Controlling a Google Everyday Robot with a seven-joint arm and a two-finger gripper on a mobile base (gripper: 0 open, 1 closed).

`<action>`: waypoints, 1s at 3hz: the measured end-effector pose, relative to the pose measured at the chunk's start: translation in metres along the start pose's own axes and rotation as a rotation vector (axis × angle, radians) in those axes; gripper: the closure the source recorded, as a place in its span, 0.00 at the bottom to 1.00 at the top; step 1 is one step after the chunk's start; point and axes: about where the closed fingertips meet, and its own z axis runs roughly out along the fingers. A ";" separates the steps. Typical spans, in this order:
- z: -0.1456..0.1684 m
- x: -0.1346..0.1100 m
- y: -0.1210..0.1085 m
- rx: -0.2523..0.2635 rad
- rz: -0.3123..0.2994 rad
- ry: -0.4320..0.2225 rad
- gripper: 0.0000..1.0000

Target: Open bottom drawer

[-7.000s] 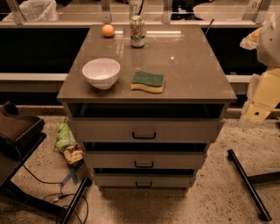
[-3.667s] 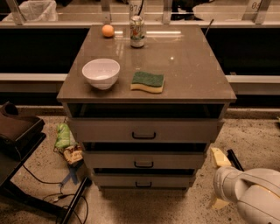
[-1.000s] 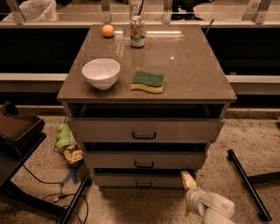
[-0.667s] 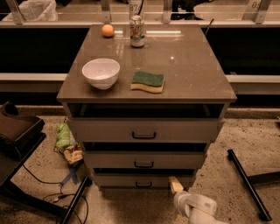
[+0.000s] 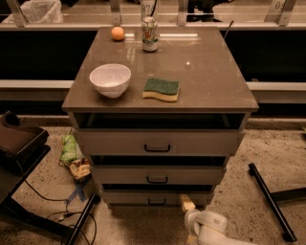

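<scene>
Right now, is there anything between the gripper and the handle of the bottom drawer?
Nothing visible does. The gripper is low by the floor in front of the bottom drawer, just right of its handle, with only bare drawer front between.

Gripper (image 5: pixel 187 206) low at frame bottom, just right of bottom drawer (image 5: pixel 155 197) handle; arm behind it cut off by bottom edge. Contact between gripper and drawer front: cannot tell. Bottom drawer inside hidden under the drawer above. Can (image 5: pixel 149 34) label unreadable, top in full view. White bag (image 5: pixel 42 10) cut off at top. Dark object (image 5: pixel 16 143) cut by left edge. Floor wrappers (image 5: pixel 74 155) print unreadable.
</scene>
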 end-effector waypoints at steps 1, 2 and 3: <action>0.043 -0.026 0.012 -0.076 0.024 0.001 0.00; 0.077 -0.052 0.016 -0.117 0.028 -0.030 0.00; 0.099 -0.071 0.016 -0.132 0.014 -0.051 0.00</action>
